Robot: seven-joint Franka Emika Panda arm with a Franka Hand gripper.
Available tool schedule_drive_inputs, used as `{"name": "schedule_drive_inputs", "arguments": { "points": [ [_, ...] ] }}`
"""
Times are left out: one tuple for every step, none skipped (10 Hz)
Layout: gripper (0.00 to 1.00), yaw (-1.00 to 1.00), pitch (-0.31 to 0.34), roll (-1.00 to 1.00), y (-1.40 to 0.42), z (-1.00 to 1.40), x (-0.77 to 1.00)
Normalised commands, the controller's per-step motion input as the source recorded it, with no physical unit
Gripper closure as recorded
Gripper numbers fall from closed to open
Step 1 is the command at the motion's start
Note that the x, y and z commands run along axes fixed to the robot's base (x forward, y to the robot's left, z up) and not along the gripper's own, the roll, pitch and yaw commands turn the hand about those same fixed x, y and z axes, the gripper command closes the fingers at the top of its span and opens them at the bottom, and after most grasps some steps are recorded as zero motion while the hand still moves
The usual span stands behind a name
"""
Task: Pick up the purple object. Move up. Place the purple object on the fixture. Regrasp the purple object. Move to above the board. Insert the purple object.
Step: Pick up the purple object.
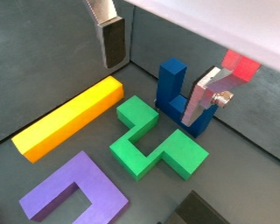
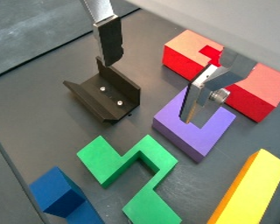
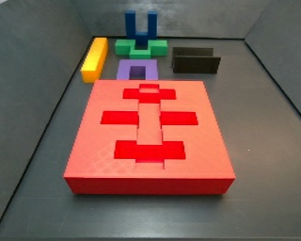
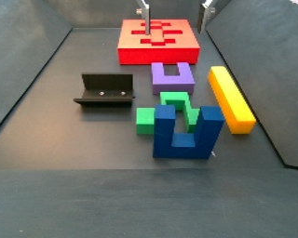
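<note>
The purple object is a U-shaped block lying flat on the floor between the red board and the green block, with its open end toward the board. It also shows in both wrist views and in a side view. The dark fixture stands on the floor beside it and shows in a wrist view. My gripper is open and empty, hanging high above the purple object and the fixture. Only its fingertips show at the top edge of a side view.
A yellow bar lies beside the purple object on the side away from the fixture. A blue two-pronged piece stands upright beyond the green block. Dark walls enclose the floor on all sides.
</note>
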Motion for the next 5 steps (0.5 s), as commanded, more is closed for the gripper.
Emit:
{"name": "schedule_drive_inputs", "arguments": {
  "points": [
    [0.00,0.00,0.000,0.00,0.01,0.00,-0.05],
    [0.00,-0.19,0.000,0.00,-0.06,-0.06,0.00],
    [0.00,-0.22,-0.091,-0.09,-0.26,-0.21,0.05],
    [0.00,-0.12,-0.027,-0.04,-0.41,-0.14,0.31],
    [0.00,-0.11,0.000,0.01,-0.53,-0.12,0.41]
  ]
}}
